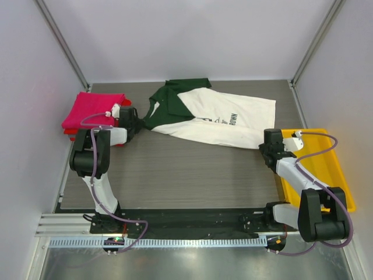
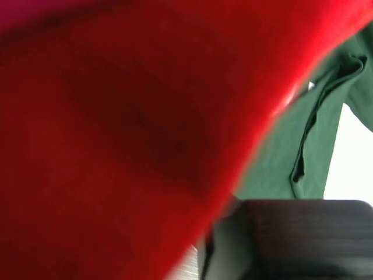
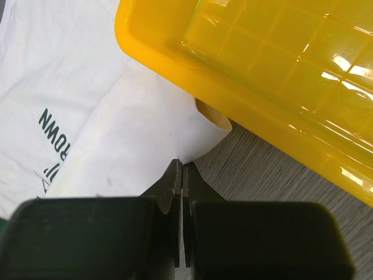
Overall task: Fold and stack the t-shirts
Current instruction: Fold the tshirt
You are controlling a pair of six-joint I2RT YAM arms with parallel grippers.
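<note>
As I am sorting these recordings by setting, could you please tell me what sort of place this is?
Probably a robotics lab test cell: pale panel walls on metal frame posts enclose a grey wood-grain table, and two white-and-black robot arms are mounted on a black base plate at its near edge.

Top camera overlooks the whole table [image 1: 192,175]; both close wrist cameras share the cream shirt [image 1: 227,119].

The bare table [image 1: 192,175] lies open in the near middle, between the two arms. Farther back, the spread cream shirt [image 1: 233,119] covers the middle. The folded pink and red stack [image 1: 90,111] fills the far left corner by the wall, crowding the left tool [image 1: 129,116]. The yellow tray [image 1: 326,169] lines the right edge, just beside the right tool [image 1: 268,149].
</note>
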